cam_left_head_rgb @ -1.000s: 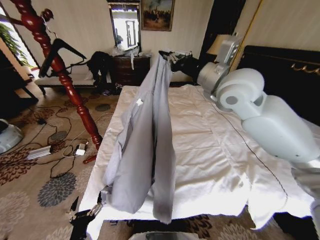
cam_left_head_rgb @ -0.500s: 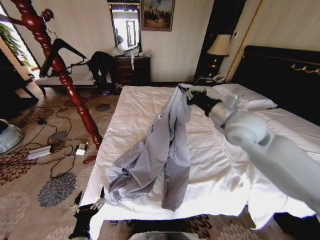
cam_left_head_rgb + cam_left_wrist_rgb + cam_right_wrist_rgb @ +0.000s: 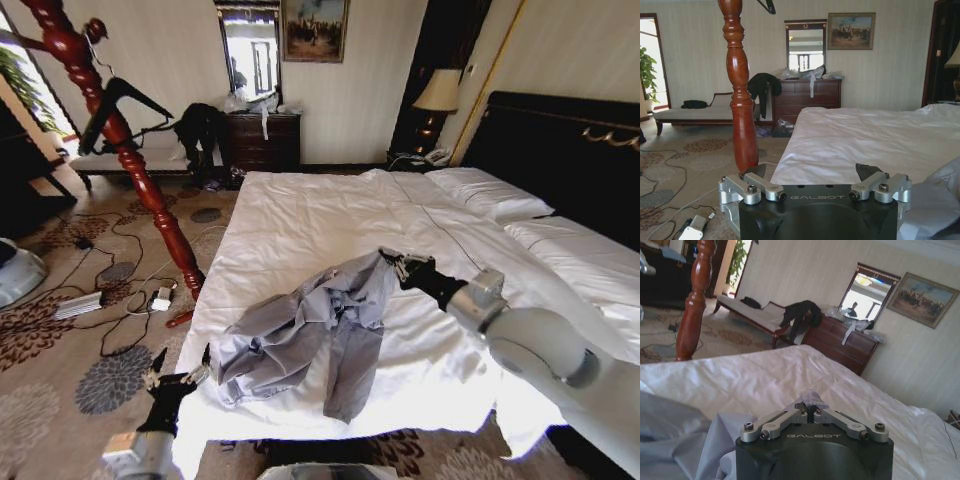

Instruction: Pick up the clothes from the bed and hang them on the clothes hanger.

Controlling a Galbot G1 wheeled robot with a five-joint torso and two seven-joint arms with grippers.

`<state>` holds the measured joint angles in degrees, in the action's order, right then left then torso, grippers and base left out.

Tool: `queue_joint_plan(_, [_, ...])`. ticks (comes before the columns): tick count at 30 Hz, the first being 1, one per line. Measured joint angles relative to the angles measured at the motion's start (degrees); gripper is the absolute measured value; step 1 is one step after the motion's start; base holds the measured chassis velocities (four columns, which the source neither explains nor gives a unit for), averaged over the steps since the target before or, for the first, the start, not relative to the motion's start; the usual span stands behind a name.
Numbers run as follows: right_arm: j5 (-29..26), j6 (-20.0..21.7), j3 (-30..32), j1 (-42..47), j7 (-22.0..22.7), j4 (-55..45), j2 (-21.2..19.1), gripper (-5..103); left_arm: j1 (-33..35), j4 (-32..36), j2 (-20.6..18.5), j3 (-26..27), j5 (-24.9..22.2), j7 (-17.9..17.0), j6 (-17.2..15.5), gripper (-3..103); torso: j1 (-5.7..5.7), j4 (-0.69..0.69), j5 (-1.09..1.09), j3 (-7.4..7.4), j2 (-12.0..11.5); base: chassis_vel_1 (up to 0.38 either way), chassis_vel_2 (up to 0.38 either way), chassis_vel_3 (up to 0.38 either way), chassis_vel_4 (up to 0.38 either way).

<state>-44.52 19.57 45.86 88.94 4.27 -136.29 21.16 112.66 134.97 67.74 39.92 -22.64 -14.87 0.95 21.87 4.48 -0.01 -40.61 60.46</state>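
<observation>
The clothes [image 3: 310,330], a light grey jacket, lie in a crumpled heap on the front left part of the bed [image 3: 330,215]. My right gripper [image 3: 398,266] is low over the bed, shut on an edge of the jacket. The right wrist view shows a pinch of grey fabric in the right gripper [image 3: 812,405] and the clothes [image 3: 680,440] spreading below it. My left gripper [image 3: 180,370] stands open by the bed's front left corner, just beside the jacket's edge. In the left wrist view the left gripper [image 3: 810,174] holds nothing, with the clothes [image 3: 935,200] close by. The black clothes hanger [image 3: 120,100] hangs on the red coat stand.
The red wooden coat stand [image 3: 130,160] rises from the carpet left of the bed, with cables and a power strip [image 3: 80,303] around its foot. A dresser [image 3: 262,138], a black garment heap [image 3: 198,125] and a bench [image 3: 120,160] stand along the far wall.
My right arm has come down from holding the jacket high in the air to just above the bed, so the jacket has collapsed into a heap. The left gripper has risen a little.
</observation>
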Motion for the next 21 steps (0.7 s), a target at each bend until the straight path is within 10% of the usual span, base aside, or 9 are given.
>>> queue_joint_plan(10, [4.1,12.8,3.7,14.4,5.4,1.4,1.7,1,-10.3,-1.3,-10.5,1.3,-14.7,-2.4,-7.6,100,0.0,-0.02,0.01,-0.01,0.0,0.0,0.0,0.0,0.0])
queue_joint_plan(21, [4.9,10.1,0.7,9.6,4.7,3.5,0.0,1,-27.1,-5.2,-22.0,-6.5,-31.9,-3.7,-14.2,100,0.01,-0.07,0.0,-0.01,0.0,0.0,0.0,0.0,0.0])
